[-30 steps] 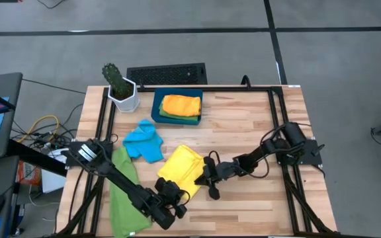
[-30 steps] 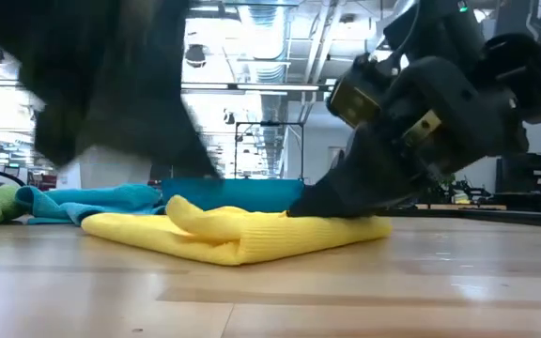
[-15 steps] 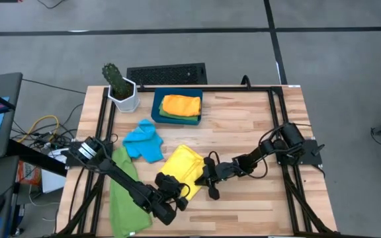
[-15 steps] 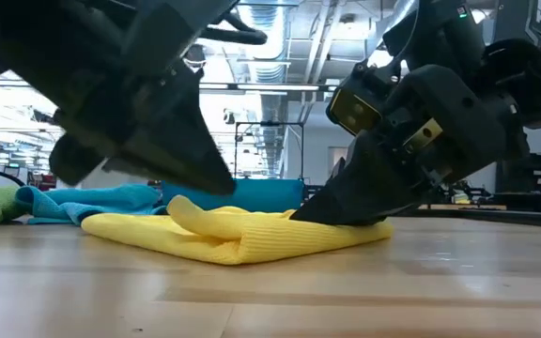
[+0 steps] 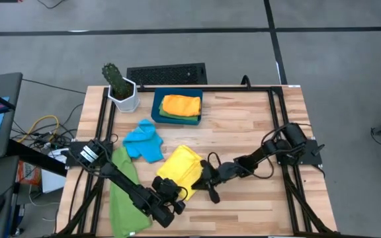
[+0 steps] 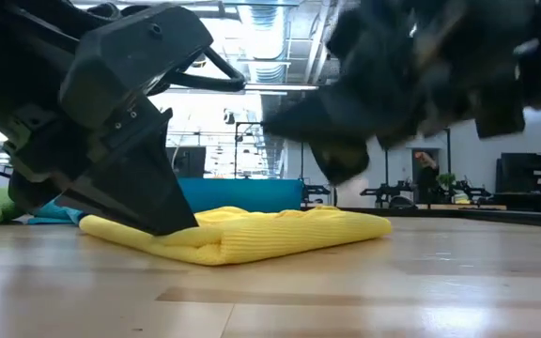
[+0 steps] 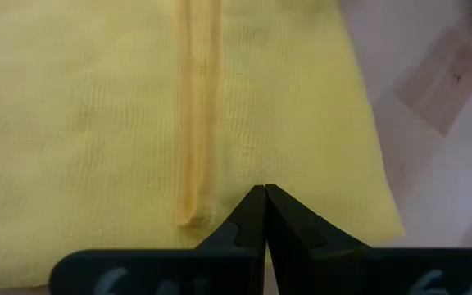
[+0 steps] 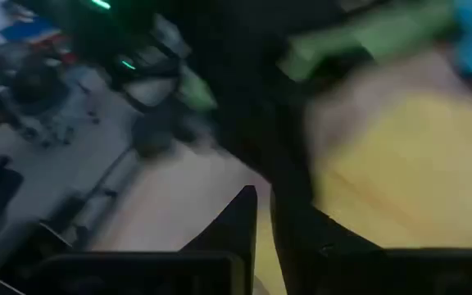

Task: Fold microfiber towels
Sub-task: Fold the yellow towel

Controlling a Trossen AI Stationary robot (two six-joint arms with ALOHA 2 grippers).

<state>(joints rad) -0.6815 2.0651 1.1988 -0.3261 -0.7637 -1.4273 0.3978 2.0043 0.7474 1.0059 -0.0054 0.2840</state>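
The yellow towel (image 5: 180, 168) is lying folded on the desk (image 5: 243, 125), just beside the sky-blue towel (image 5: 144, 141). The left hand (image 7: 265, 197) is pressing its clenched fingers onto the yellow towel's near edge, grasping nothing. The right hand (image 5: 207, 187) is hovering just beside that towel with fingers slightly parted, holding nothing.

Table (image 5: 243, 125) bare from 1 to 5 o'clock; right arm reaches across there. Centre blocked: yellow towel (image 5: 180, 168), left gripper (image 5: 169, 192) at its 7 o'clock, right gripper (image 5: 206, 183) at 4. Blue towel (image 5: 144, 140), green towel (image 5: 123, 188) fill 8-10 o'clock. Tray (image 5: 157, 106), cactus pot (image 5: 123, 96) at 11-12.
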